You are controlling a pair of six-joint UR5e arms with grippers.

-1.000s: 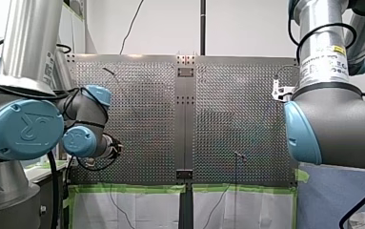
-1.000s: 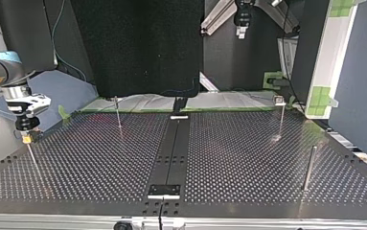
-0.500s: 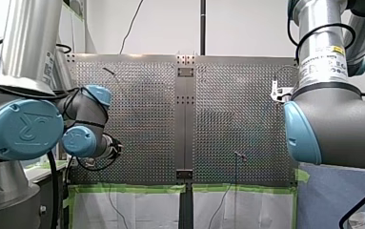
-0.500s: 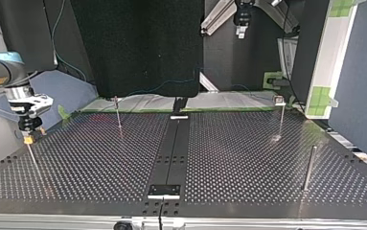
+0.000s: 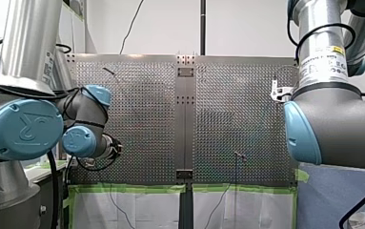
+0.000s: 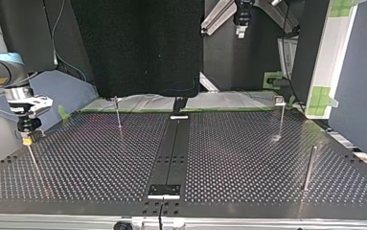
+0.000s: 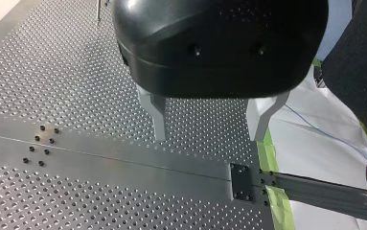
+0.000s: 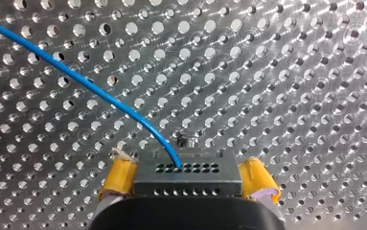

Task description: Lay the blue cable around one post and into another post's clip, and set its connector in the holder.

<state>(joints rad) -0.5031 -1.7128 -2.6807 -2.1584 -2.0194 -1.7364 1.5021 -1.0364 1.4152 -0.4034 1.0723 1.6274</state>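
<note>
Right gripper (image 8: pixel 186 188) clenched on grey connector (image 8: pixel 186 173), yellow pads (image 8: pixel 119 175) either side — blue cable (image 8: pixel 75 79) trails ahead, post tip (image 8: pixel 187 142) just ahead of connector — left gripper (image 7: pixel 208 136) spread, empty

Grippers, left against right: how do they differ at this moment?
My left gripper stands open and empty; my right gripper is shut on the connector, with the blue cable running from it. My left gripper shows bare metal fingers; my right gripper shows yellow pads. Both hang above the perforated table.
</note>
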